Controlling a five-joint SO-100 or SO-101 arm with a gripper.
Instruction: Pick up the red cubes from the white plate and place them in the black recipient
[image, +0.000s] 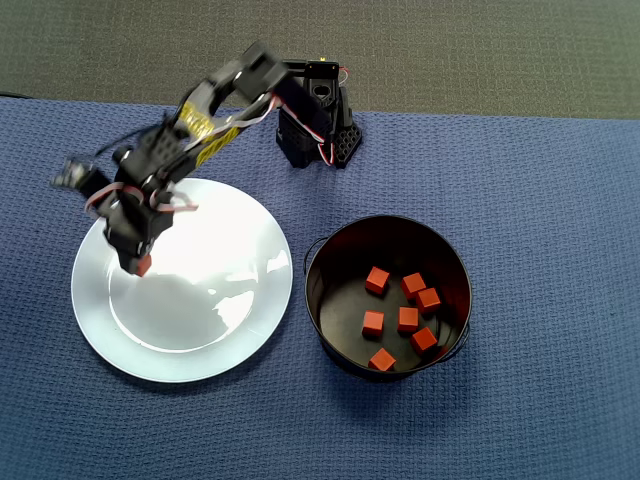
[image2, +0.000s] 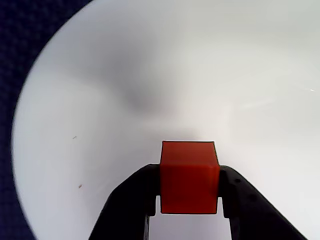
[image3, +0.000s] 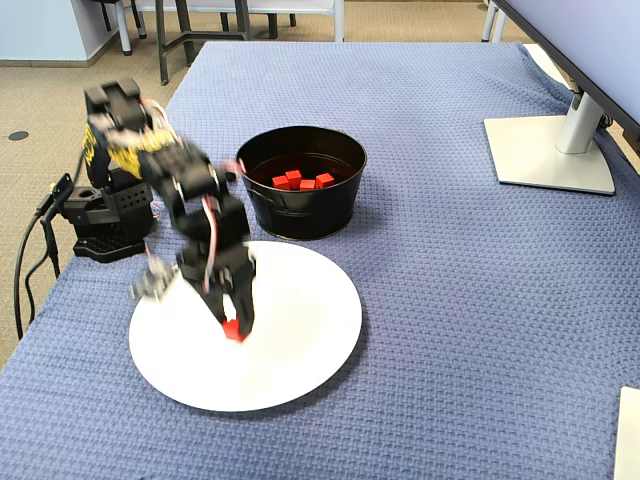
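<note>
Red cube (image2: 189, 176), the last one outside the pot, sits clamped between the two black fingers of the gripper (image2: 189, 197), which in the wrist view press squarely on its left and right faces with the cube's top face showing above them. In the overhead view the gripper (image: 141, 264) hangs over the left part of the white plate (image: 240, 330), and I cannot tell whether the cube has left the glaze or only just rests on it; the fixed view shows it low over the plate (image3: 310, 330), toward its left side. No other cube shows on the plate. Seven red cubes (image: 408, 319) lie scattered on the floor of the black recipient (image: 320, 300), which stands just right of the plate in the overhead view, the two rims nearly touching. To do this step well, I judge the arm should keep the squeeze firm, lift straight up until the cube rides clearly higher than the pot's thin rim, swing right over the opening, and release near its centre rather than by the wall. A low sweep risks clipping the rim and knocking the cube loose.
</note>
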